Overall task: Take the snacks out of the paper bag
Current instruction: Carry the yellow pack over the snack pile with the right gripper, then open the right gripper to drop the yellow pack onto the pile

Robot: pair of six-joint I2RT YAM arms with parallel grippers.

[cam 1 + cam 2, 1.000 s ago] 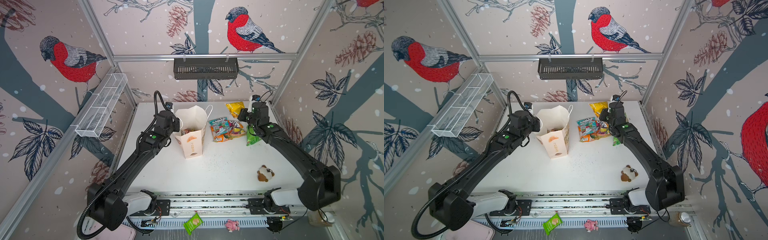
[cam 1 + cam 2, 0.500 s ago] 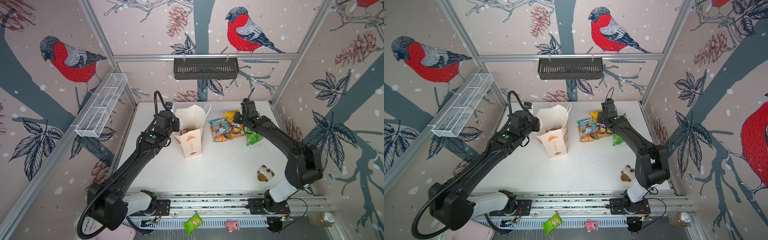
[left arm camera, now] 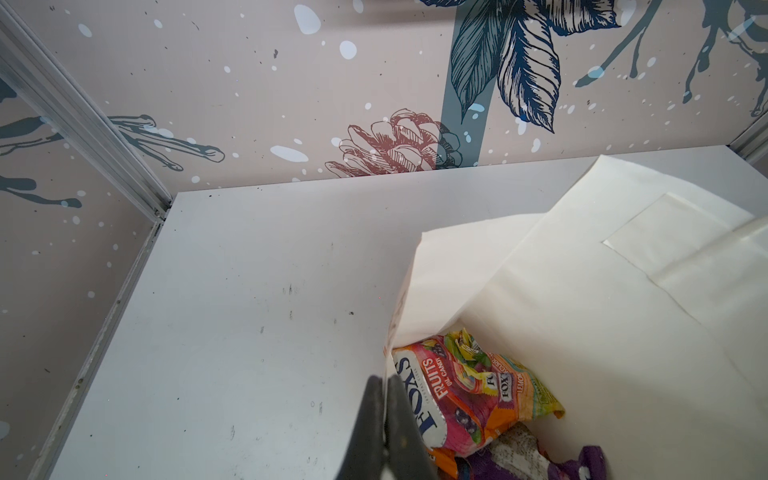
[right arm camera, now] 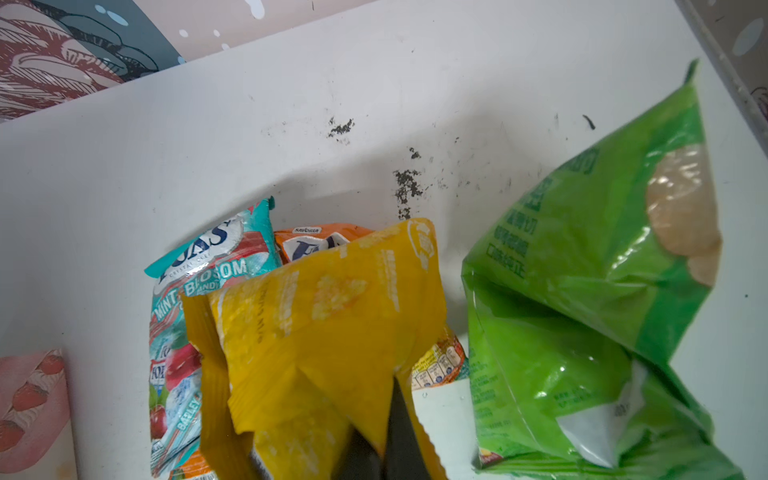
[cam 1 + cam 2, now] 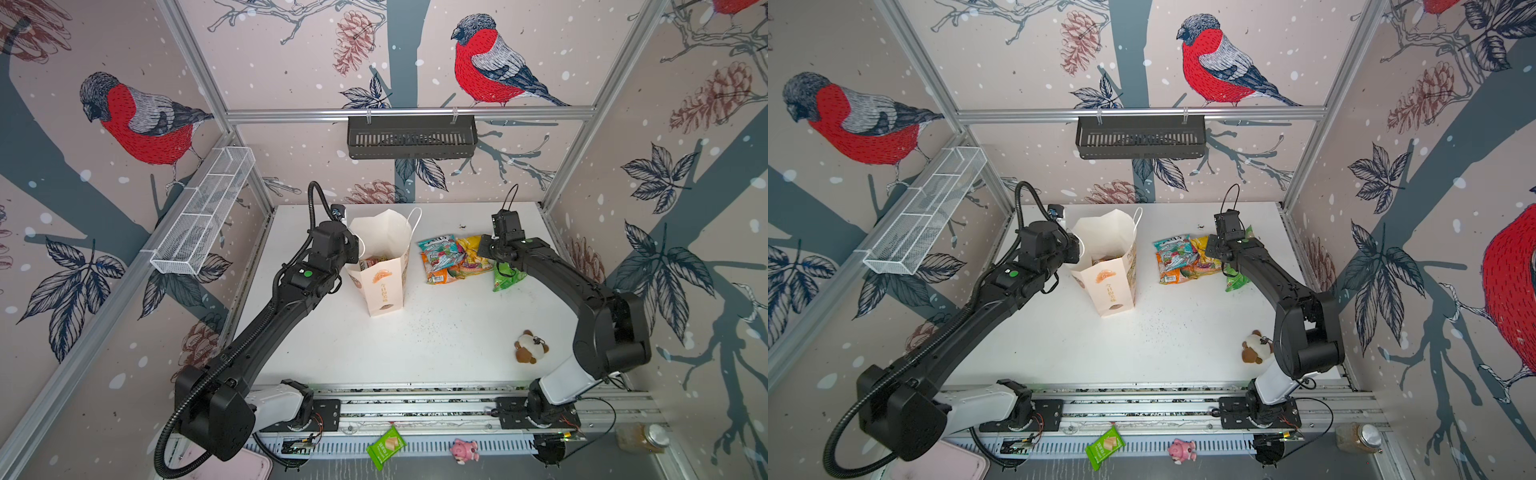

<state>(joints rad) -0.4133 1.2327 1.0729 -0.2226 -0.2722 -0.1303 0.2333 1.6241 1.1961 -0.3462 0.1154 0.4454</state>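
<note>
L gripper (image 3: 385,384) pinches paper bag (image 3: 582,332) rim; orange packet (image 3: 457,395) inside. R gripper (image 4: 376,415) clamps yellow packet (image 4: 324,316).

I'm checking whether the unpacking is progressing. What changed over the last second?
The right gripper, shut on the yellow packet, lowered it to the pile of packets. Nothing was taken hold of or let go. The left gripper stayed shut on the paper bag rim; the bag, green packet and toy bear did not move.
</note>
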